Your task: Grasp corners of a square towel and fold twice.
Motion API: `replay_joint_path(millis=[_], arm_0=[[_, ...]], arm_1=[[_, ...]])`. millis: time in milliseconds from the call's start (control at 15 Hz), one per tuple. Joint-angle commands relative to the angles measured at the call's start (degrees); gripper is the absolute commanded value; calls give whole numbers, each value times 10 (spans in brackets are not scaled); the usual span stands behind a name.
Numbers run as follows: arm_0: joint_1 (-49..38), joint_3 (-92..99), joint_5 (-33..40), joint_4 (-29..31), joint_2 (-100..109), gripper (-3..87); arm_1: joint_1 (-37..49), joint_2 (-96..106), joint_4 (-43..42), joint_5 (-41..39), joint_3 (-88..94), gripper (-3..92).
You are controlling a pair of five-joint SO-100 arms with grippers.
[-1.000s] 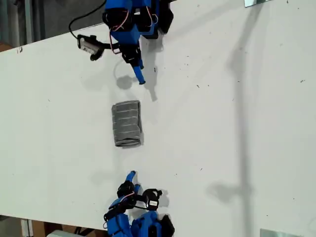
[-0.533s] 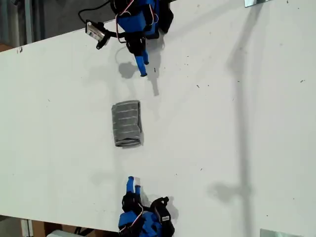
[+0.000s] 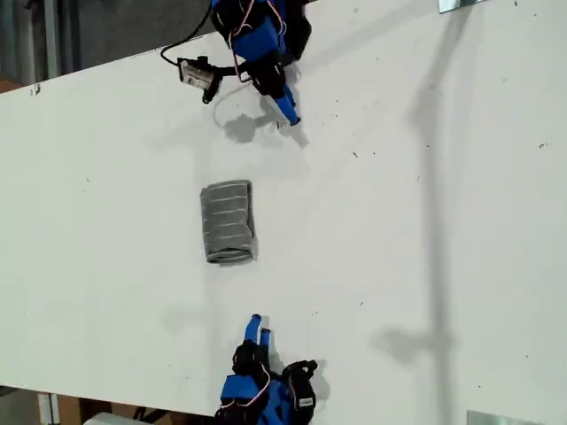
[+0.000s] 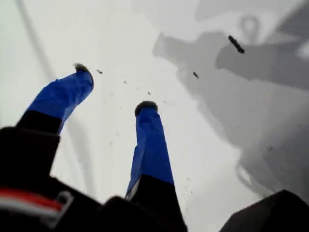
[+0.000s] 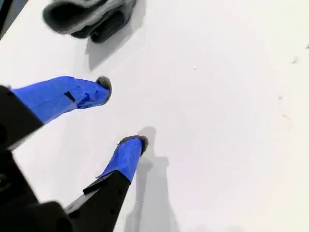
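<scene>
Mid-table in the exterior view: towel (image 3: 228, 221) folded small on white table (image 3: 425, 221) | my first gripper (image 4: 113, 89) parted, empty | my second gripper (image 5: 120, 111) parted, empty, near towel.

Both arms have swung toward the exterior view's right. The upper gripper (image 3: 286, 111) pulled back toward the top edge. The lower gripper (image 3: 258, 329) shifted slightly to the right.
</scene>
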Motion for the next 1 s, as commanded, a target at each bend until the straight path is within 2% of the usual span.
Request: replay_joint_path(millis=[0,67,200,267,933], arm_0=[[91,4,85,-10,3,173],[88,4,149,-10,3,173],[91,4,213,-9,3,173],[90,4,270,-11,3,173],[89,4,264,-11,3,173]], arm_1=[[-48,3,-2,-3,-10,88],[-51,5,1,-10,-12,79],[-48,5,1,-10,-13,80],[-47,5,1,-10,-13,80],[-42,5,1,-10,-13,80]])
